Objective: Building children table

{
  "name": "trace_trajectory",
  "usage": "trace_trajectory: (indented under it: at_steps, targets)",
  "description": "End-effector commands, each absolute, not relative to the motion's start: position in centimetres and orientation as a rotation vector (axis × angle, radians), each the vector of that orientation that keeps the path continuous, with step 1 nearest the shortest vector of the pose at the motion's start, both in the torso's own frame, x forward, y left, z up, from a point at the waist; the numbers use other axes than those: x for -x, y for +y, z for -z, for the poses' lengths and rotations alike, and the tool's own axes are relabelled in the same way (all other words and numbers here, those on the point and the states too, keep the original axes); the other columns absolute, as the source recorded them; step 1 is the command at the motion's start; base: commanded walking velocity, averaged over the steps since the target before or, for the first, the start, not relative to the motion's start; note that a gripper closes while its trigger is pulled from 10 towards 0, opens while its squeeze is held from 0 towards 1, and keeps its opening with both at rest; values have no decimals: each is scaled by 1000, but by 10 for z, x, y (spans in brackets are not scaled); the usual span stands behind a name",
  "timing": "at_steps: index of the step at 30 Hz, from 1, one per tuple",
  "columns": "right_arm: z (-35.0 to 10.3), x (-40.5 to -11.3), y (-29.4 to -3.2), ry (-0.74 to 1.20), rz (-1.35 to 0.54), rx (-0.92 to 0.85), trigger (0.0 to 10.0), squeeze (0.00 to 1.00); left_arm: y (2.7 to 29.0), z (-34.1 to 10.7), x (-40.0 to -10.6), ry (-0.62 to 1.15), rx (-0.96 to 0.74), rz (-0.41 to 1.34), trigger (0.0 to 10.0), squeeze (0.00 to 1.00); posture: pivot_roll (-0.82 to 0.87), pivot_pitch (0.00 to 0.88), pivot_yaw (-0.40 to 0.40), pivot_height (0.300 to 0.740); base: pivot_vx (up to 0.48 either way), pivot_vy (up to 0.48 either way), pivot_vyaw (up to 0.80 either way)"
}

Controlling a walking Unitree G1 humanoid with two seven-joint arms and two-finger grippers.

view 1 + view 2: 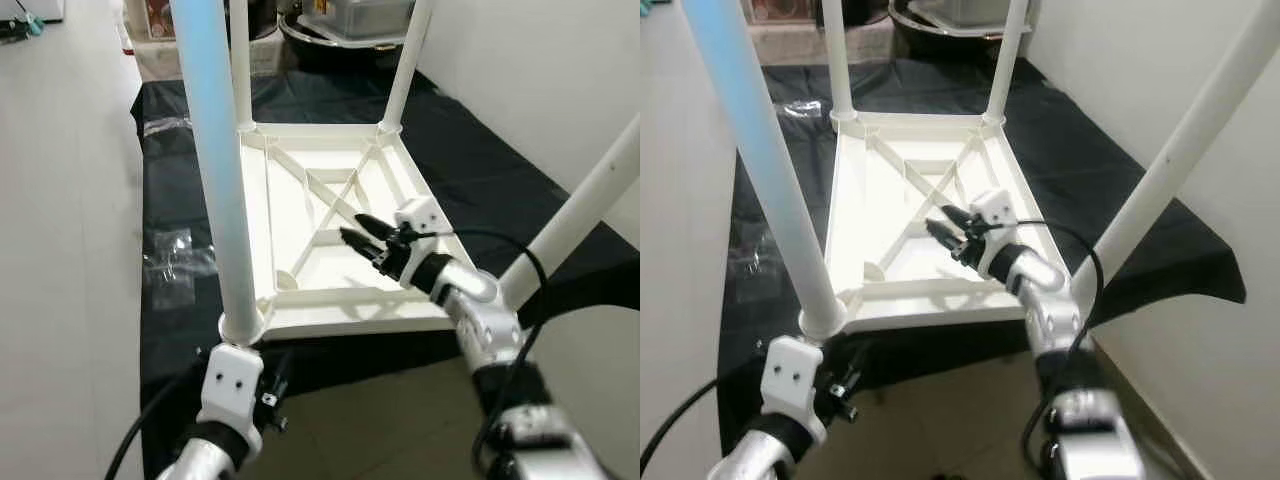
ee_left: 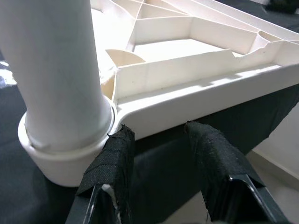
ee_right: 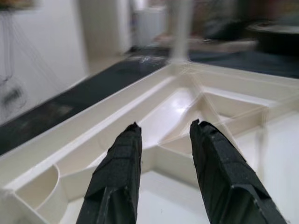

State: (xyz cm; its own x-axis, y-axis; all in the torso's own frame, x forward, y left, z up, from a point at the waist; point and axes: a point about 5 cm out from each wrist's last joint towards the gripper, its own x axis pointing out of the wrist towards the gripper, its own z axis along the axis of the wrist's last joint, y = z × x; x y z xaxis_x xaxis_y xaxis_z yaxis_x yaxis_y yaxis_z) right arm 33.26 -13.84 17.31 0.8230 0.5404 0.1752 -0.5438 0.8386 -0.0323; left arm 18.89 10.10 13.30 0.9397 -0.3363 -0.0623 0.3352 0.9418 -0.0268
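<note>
An upturned white table top (image 1: 330, 290) with legs lies on black sheeting (image 1: 170, 200). The right gripper (image 1: 356, 233) hovers over its ribs, fingers parted and empty. The left gripper (image 2: 159, 140), also released, sits at the near-left leg (image 1: 225, 190).

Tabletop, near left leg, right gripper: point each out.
Tabletop (image 1: 300, 190): left eye view, ribbed underside.
Near left leg (image 1: 222, 180): left eye view, mid shaft.
Right gripper (image 1: 352, 229): left eye view, between fingertips.
</note>
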Motion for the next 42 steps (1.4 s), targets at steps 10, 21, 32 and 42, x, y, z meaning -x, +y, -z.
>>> trace_trajectory:
  at_steps: [10, 21, 32, 42]
  targets:
    - [-147, -284, -130, -154, -390, -54, 10000, 0, 104, -127, -190, 81, -7, 319, 10000, 0, 78, 100, -97, 740, 0, 0, 0]
    - [-136, -260, -129, -81, -289, -77, 10000, 0, 107, -125, -191, 83, -8, 315, 10000, 0, 86, 98, -89, 740, 0, 0, 0]
    - [-134, -256, -125, -38, -262, -67, 10000, 0, 108, -123, -192, 83, -15, 317, 10000, 0, 84, 94, -88, 740, -45, 0, 0]
    - [-133, -256, -125, -23, -259, -62, 10000, 0, 108, -122, -193, 81, -22, 319, 10000, 0, 83, 89, -91, 740, -185, 0, 0]
